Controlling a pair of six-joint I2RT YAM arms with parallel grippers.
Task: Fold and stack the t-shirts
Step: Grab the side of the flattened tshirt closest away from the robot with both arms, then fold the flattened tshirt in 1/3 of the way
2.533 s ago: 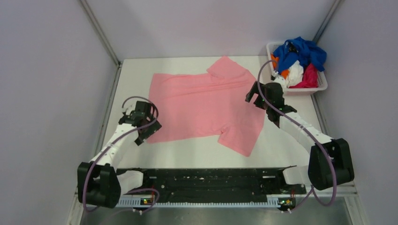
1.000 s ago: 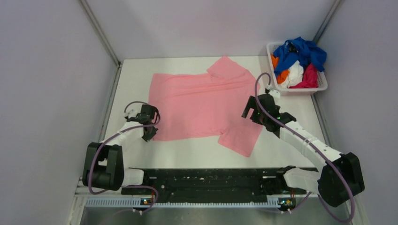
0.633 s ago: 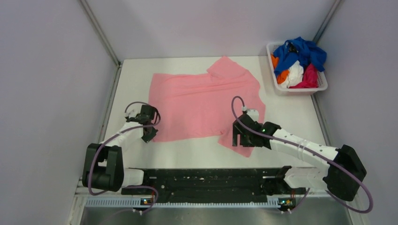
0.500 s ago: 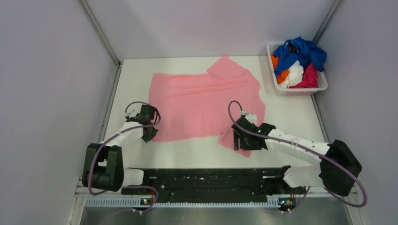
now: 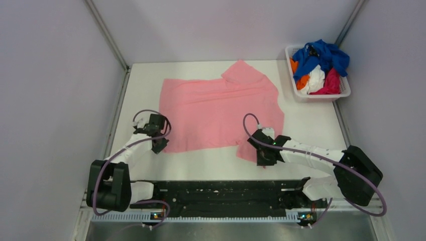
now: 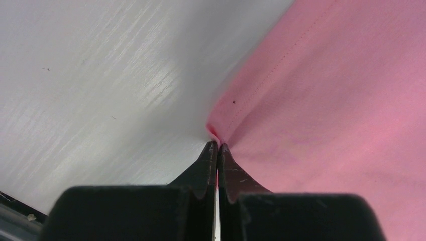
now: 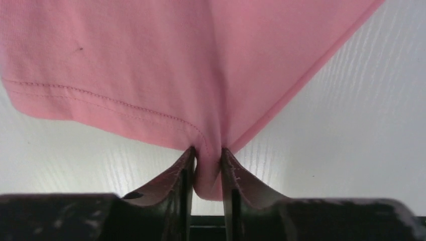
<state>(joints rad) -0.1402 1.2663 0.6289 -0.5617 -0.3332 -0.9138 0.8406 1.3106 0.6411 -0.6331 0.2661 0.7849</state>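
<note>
A salmon-pink t-shirt (image 5: 216, 108) lies spread flat on the white table, one sleeve pointing to the near edge. My left gripper (image 5: 158, 144) sits low at the shirt's near-left corner. In the left wrist view my left gripper (image 6: 217, 144) is shut, with a puckered bit of the pink t-shirt (image 6: 321, 100) nipped at its tips. My right gripper (image 5: 261, 156) is down on the near sleeve's tip. In the right wrist view my right gripper (image 7: 207, 150) squeezes a bunched fold of the pink t-shirt (image 7: 150, 60) at its hem.
A white lattice basket (image 5: 346, 92) stands at the table's far right corner, holding crumpled blue (image 5: 324, 54), orange (image 5: 301, 80), white (image 5: 315, 78) and magenta (image 5: 332, 83) t-shirts. Grey walls close in the table on the left, back and right.
My right arm swung from beside the basket down to the near sleeve, and its jaws closed from wide open onto the sleeve's hem. The left gripper closed at its corner.
</note>
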